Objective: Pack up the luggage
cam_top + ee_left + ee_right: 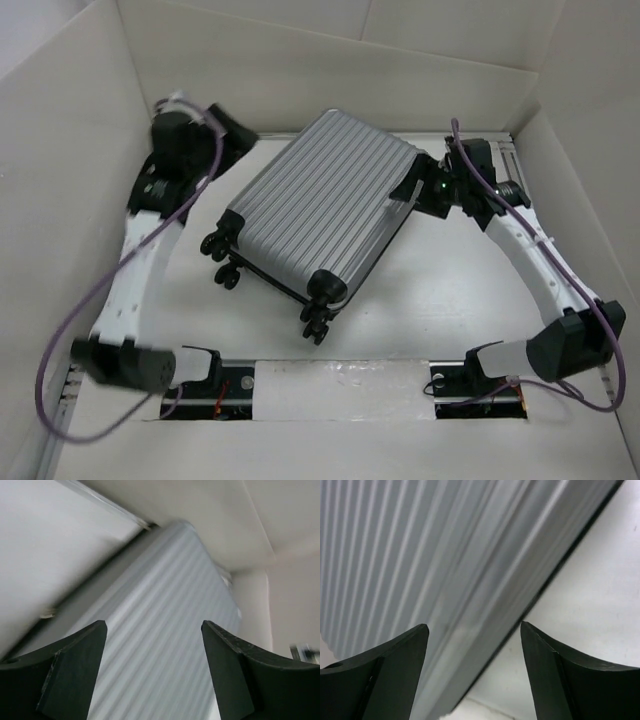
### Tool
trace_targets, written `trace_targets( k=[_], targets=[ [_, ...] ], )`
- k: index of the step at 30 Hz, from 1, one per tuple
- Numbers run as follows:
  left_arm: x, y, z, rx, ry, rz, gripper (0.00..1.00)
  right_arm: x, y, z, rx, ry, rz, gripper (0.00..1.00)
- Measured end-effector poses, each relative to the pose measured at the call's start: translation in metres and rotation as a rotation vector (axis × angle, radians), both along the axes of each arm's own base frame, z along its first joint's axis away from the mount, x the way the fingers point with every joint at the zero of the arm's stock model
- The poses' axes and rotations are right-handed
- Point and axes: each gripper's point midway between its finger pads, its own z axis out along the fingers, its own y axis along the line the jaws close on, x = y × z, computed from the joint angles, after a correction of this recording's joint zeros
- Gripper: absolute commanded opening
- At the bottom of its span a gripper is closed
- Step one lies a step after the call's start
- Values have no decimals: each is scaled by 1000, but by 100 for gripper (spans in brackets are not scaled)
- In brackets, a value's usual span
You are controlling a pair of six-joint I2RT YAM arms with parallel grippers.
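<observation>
From above we see the closed suitcase (320,205) flat on the bench (450,300), between the left tool (232,135) and the right tool (425,190). Left wrist: jaws released, ribbed shell ahead. Right wrist: released too, shell edge just beyond.

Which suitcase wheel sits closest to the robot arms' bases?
The bottom wheel of the right-hand pair on the luggage, in the overhead view; the other three lie farther back.

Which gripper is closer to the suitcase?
Right. The right gripper is open close beside the suitcase, on its right; the left gripper hangs slightly off its far-left side.
</observation>
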Motion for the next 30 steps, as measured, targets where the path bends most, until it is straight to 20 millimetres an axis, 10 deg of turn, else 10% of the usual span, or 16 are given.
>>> trace_targets(
  k=[4, 11, 15, 19, 23, 25, 30],
  targets=[
    [-62, 93, -11, 62, -30, 281, 54, -42, 4, -16, -4, 41, 60, 78],
    [-90, 118, -49, 166, 71, 373, 82, -68, 20, -27, -30, 90, 153, 91],
    [-65, 118, -82, 201, 172, 363, 88, -63, 19, -39, -30, 132, 152, 94],
    [-26, 113, -100, 212, 243, 344, 85, -48, 7, -36, 27, 147, 114, 37],
    [23, 106, -85, 169, 206, 310, 69, -20, -42, -32, 44, 122, -70, 7],
    [49, 106, -84, 131, 195, 279, 41, -9, -69, -33, 40, 101, -167, 0],
    [88, 111, -140, 85, 296, 219, 17, 2, -91, -73, 29, 177, -281, 0]
  ],
)
